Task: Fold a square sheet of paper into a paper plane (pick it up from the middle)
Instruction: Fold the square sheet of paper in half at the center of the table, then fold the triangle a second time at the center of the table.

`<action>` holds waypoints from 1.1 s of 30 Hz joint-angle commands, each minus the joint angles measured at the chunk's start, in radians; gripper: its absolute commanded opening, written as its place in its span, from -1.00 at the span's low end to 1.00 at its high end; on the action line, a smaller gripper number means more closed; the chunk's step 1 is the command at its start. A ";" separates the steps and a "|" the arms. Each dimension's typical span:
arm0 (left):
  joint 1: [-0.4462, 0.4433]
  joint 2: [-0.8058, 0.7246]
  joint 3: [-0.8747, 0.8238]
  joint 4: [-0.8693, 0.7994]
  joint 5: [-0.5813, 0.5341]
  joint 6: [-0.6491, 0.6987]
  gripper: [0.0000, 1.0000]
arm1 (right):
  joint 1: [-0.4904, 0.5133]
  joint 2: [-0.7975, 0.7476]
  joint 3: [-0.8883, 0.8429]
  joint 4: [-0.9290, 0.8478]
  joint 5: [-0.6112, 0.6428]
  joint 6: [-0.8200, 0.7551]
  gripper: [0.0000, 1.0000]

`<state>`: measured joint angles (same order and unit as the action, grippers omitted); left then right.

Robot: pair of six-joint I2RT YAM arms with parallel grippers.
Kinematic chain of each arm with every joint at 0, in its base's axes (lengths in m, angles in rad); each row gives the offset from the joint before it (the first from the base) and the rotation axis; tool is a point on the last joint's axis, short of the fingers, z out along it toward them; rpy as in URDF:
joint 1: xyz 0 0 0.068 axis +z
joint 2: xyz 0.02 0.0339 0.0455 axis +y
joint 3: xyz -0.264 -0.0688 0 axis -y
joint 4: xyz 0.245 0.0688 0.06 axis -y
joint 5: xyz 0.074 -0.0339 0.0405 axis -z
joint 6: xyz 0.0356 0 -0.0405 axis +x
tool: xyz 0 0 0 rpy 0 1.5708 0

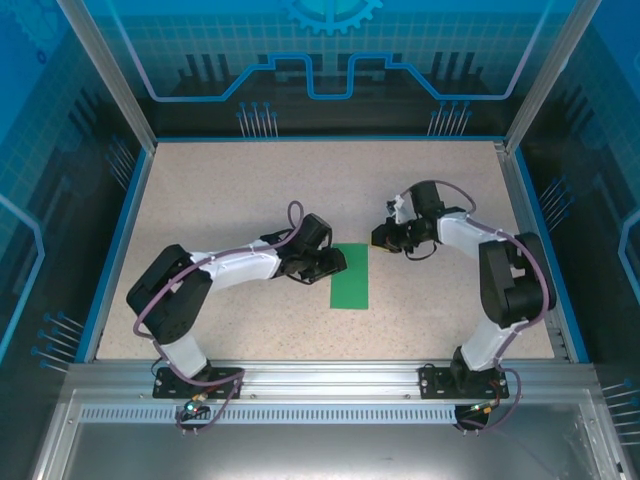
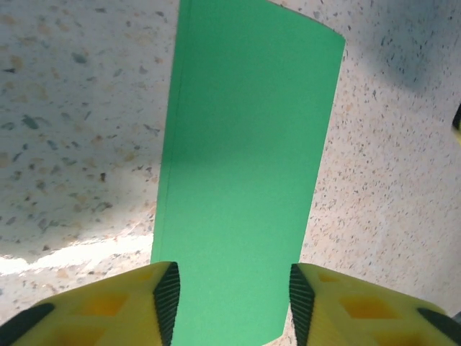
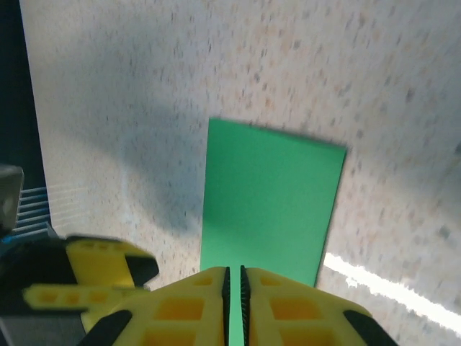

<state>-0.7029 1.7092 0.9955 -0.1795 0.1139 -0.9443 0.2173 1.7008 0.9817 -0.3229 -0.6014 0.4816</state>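
Folded green sheet (image 1: 350,277) lies flat mid-bench (image 1: 250,190); left gripper (image 1: 337,262) jaws stand open astride its left edge, right gripper (image 1: 383,238) jaws all but closed, empty, by its far-right corner

One square sheet of paper (image 1: 351,276), two pincers (image 1: 335,262) (image 1: 385,238)

The sheet of paper (image 1: 350,276) lies flat on the counter (image 1: 250,190), near its middle. The left hand (image 1: 335,262) sits at the sheet's left edge, straddling it. The right hand (image 1: 385,238) is just off the sheet's far right corner.
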 commanded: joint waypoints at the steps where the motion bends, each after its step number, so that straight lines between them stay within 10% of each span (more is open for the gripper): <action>1: 0.031 -0.007 -0.040 0.042 0.054 -0.011 0.01 | 0.039 -0.026 -0.074 -0.019 0.013 0.007 -0.65; 33: 0.081 0.090 -0.035 0.132 0.176 -0.025 0.18 | 0.111 0.027 -0.177 0.027 0.062 0.029 -0.45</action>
<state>-0.6254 1.7782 0.9287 -0.0391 0.2604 -0.9699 0.3202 1.7153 0.8207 -0.2943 -0.5545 0.5228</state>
